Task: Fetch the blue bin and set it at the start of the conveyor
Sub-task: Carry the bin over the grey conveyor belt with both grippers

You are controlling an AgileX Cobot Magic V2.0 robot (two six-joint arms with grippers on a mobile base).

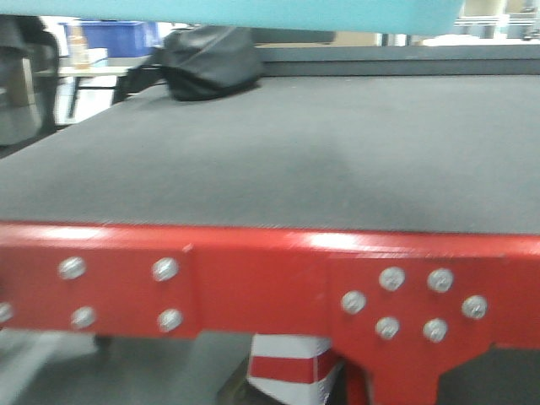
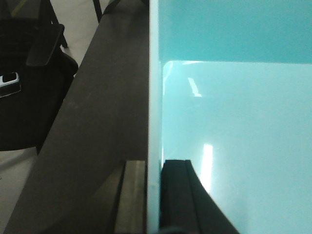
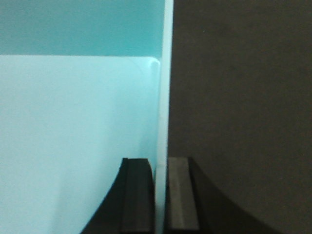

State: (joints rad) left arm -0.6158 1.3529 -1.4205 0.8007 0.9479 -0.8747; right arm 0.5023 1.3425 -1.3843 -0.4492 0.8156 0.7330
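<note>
The light turquoise blue bin [image 1: 253, 13] shows as a strip along the top edge of the front view, held above the conveyor start [image 1: 278, 160], a dark textured belt with a red bolted frame [image 1: 253, 287]. My left gripper [image 2: 154, 195] is shut on the blue bin [image 2: 234, 136] at its left wall, one finger inside, one outside. My right gripper [image 3: 160, 195] is shut on the blue bin [image 3: 73, 122] at its right wall in the same way. Dark belt lies below both wrist views.
A black bag-like object [image 1: 207, 63] lies at the belt's far left. Dark blue bins [image 1: 114, 34] stand on a table beyond. A red-and-white striped post [image 1: 291, 371] stands under the frame. A black chair [image 2: 29, 73] is left of the belt.
</note>
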